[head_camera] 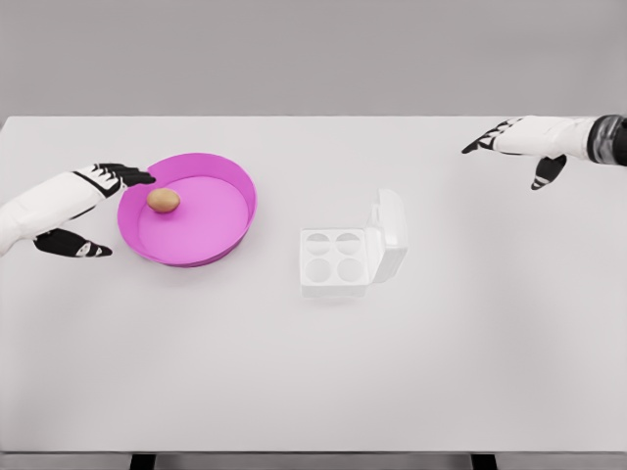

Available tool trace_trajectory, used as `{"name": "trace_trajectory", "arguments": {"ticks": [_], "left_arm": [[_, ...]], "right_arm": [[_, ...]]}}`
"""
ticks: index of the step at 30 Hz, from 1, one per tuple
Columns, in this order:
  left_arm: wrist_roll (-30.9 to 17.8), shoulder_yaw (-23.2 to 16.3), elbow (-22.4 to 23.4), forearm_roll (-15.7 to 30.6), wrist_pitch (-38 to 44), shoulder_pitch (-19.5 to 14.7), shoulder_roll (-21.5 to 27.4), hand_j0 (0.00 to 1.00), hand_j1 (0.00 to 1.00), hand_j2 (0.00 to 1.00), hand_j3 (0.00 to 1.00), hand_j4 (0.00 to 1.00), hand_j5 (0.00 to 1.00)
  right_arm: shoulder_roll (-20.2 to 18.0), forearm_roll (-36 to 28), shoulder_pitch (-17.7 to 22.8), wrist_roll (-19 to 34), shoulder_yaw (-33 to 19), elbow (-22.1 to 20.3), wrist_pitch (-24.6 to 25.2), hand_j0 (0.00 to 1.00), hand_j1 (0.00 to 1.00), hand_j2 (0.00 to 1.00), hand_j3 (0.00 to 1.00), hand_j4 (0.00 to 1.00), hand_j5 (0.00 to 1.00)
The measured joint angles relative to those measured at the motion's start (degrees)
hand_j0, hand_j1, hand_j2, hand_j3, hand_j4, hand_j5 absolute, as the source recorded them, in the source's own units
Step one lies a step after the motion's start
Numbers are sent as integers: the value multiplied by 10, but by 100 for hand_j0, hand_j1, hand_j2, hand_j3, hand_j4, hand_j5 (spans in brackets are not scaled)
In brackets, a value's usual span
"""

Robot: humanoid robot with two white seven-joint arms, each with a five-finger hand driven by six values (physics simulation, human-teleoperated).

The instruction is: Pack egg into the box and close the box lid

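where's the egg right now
In the head view the egg lies inside the pink bowl on the table's left side, near the left hand and well left of the open egg box.

So the setting is super plain: one big white table (313,392) fills almost the whole view, matte top, edge to edge. Behind it there's just a flat grey wall (313,54), no texture or marks on it. Light is soft and even, only faint shadows on the tabletop. Along the bottom edge you can spot two dark table legs (143,461) poking out against a strip of grey floor (313,462).
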Motion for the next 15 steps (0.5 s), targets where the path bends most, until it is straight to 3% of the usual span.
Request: {"name": "trace_trajectory", "arguments": {"ticks": [6, 11, 13, 15], "left_arm": [[-74, 0, 17, 35, 0, -30, -1, 100, 100, 100, 100, 100, 100], [-91, -5, 36, 78, 0, -87, -4, 100, 100, 100, 100, 100, 100], [-93, -7, 39, 85, 0, -93, -8, 96, 96, 96, 96, 96, 96], [-94, -18, 41, 88, 0, -121, -17, 93, 93, 93, 93, 93, 93]], "right_arm": [[-3, 5, -9, 15, -3, 0, 0, 100, 100, 100, 100, 100, 100], [-7, 6, -10, 21, -6, 12, 0, 100, 100, 100, 100, 100, 100], [-12, 7, -11, 29, -10, 12, 0, 100, 100, 100, 100, 100, 100], [-15, 6, -10, 34, -18, 13, 0, 100, 100, 100, 100, 100, 100]]}}
